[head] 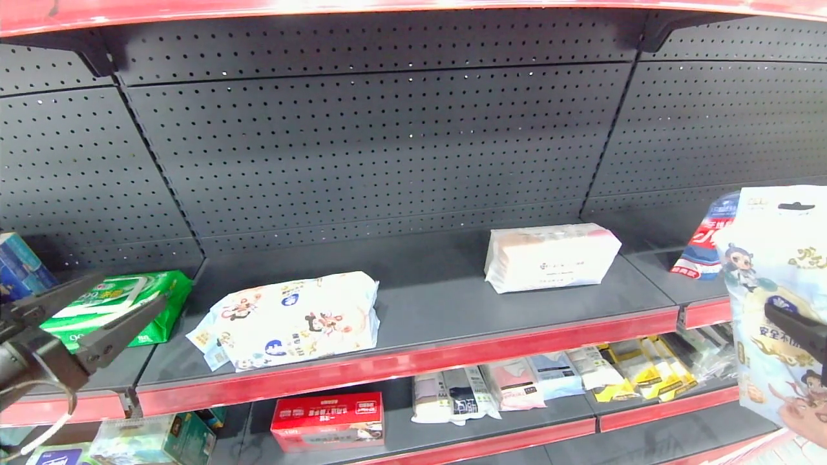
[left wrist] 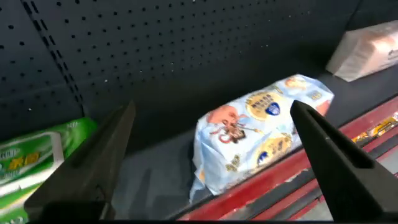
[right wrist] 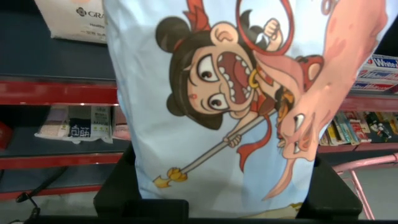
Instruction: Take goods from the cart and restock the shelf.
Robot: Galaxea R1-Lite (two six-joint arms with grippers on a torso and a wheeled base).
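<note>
Black pegboard backs the shelf (head: 426,303), where a printed pack (head: 291,320) and a white pack (head: 549,256) lie flat, well apart. My left fingers (head: 126,326) hang spread before a green pack (head: 152,326); my right fingers (head: 798,330) pinch a cartoon bag (head: 775,271) upright, in front of the shelf's right side

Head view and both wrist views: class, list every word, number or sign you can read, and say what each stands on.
No text reads whole.
The held cartoon bag: large characters, partly covered.
The white tissue pack: print too small to read.
The green pack: lettering blurred.
The cartoon pack lying on the shelf: print too small.
The red box one level lower: print too small.
</note>
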